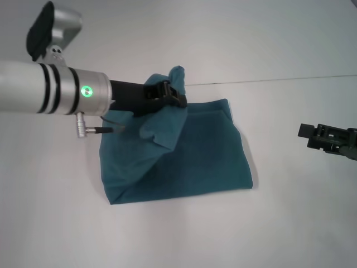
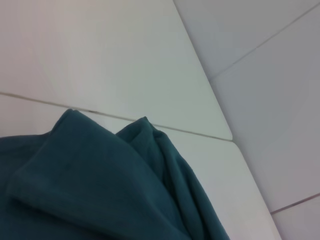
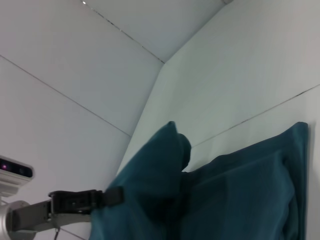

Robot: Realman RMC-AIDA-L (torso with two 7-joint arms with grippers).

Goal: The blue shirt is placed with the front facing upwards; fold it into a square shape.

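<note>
Nearest the lens, the left pincer (image 1: 170, 95) is clamped on a raised corner of the blue shirt (image 1: 189, 151), folded at centre on the counter (image 1: 178, 234); the right pincer (image 1: 323, 137), apart, is parked right.

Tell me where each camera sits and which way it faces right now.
Head view: on the robot's head, looking down at the table; shows the blue shirt, the left gripper lifting a fold, the right gripper off to the right.
Left wrist view: on the left wrist, facing the raised fold; no arm shows.
Right wrist view: on the right wrist, facing the shirt and left gripper.
All share the shirt.
</note>
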